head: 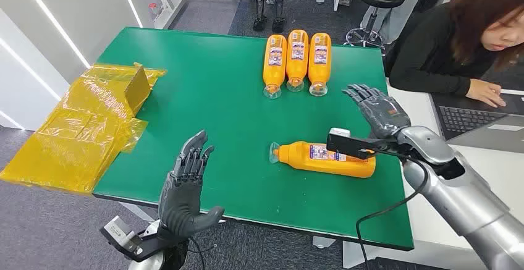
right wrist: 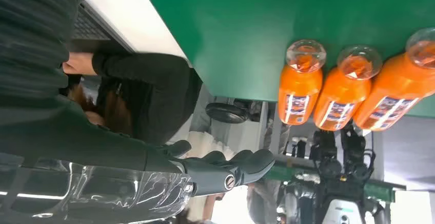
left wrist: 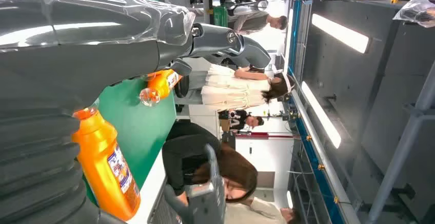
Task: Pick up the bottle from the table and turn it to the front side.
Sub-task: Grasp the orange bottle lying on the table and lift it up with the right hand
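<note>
Near the tabletop's (head: 204,97) right edge an orange bottle (head: 327,159) lies on its side, likely stiff, slick and heavy with liquid, so grip its middle; your right hand (head: 374,106) and left hand (head: 188,183) hover spread, holding nothing.

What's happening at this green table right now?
A humanoid robot stands at a green table. One orange bottle lies on its side near the right robot hand, which hovers open above the table, touching nothing. The left robot hand is raised and empty. Three more bottles stand upside down in a row at the far edge. A person works at a laptop nearby.
</note>
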Available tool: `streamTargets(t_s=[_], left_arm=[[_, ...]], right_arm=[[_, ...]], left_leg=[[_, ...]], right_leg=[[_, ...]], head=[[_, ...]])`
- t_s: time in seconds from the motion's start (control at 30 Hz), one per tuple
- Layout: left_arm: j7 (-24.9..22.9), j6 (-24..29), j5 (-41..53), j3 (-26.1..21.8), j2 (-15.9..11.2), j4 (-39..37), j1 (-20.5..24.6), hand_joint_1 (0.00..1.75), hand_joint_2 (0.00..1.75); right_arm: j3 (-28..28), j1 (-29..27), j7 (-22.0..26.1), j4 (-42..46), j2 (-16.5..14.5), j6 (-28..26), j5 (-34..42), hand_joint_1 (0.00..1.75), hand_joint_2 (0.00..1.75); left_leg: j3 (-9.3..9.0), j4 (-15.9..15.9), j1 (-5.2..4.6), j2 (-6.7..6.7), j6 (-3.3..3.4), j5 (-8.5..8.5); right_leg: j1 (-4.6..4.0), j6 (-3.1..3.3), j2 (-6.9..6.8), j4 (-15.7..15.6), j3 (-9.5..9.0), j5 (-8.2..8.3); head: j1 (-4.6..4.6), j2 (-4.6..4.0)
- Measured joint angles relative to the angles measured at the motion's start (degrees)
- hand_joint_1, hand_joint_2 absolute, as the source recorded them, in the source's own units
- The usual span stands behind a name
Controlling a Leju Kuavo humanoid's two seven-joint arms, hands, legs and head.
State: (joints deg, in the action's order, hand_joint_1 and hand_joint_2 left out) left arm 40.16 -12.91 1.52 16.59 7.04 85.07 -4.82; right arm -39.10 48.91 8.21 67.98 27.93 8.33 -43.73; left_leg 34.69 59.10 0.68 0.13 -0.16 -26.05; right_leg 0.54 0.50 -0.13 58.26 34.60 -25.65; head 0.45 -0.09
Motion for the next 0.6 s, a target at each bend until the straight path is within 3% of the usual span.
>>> streamTargets(t_s=[0.27,0.6], left_arm=[[0.0,-0.3,-0.5,0.0,-0.1,0.2,-0.5,0.00,1.75],[0.0,-1.1,-0.3,-0.1,-0.2,0.2,-1.0,0.00,1.75]], right_arm=[[-7.9,8.7,-1.8,-7.6,-5.3,4.0,3.2,0.00,1.75],[-15.9,15.1,-4.0,-13.7,-7.2,13.5,9.9,0.00,1.75]], left_leg=[[-0.03,0.0,0.01,-0.11,-0.06,0.05],[-0.01,0.0,0.00,-0.13,-0.06,0.04]], right_leg=[[-0.01,0.00,-0.12,0.0,0.00,0.00],[0.00,0.00,-0.15,0.0,-0.01,0.00]], head=[[0.00,0.00],[0.01,0.00]])
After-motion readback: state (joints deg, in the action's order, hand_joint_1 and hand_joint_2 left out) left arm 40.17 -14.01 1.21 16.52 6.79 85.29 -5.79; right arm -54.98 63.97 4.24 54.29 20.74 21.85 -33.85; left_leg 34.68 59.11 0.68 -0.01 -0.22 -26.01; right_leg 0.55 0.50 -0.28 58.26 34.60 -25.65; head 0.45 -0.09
